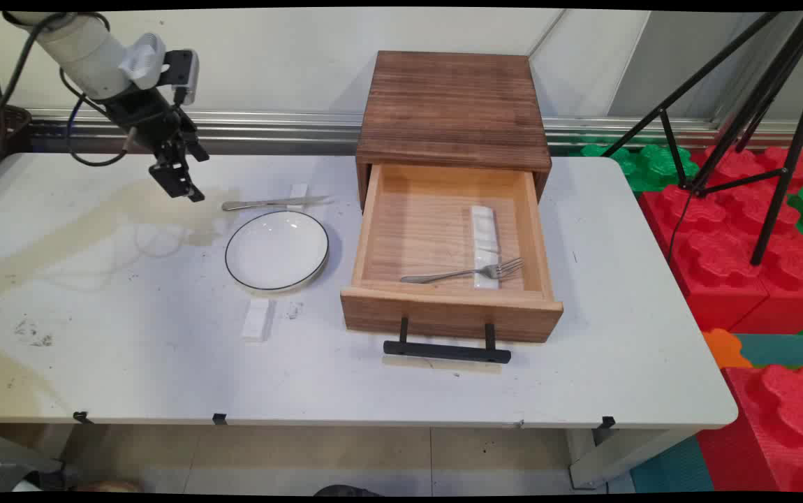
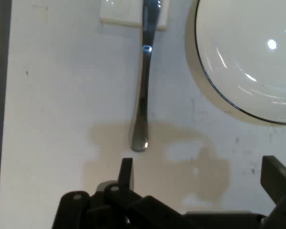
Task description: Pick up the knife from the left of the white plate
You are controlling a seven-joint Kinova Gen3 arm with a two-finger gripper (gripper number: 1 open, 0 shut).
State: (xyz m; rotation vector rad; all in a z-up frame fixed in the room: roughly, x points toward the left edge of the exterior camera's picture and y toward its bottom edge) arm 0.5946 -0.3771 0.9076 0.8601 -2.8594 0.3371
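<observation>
Above stained white table (image 1: 129,349), end effector (image 1: 185,183) spread wide near knife (image 1: 272,204); red foam blocks (image 1: 737,265) beside.

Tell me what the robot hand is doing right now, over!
Gripper open, empty, hovering above the table. Knife nearest, handle end just ahead of the fingers, other end on a small white rest. White plate beside the knife. Nothing between gripper and knife.
</observation>
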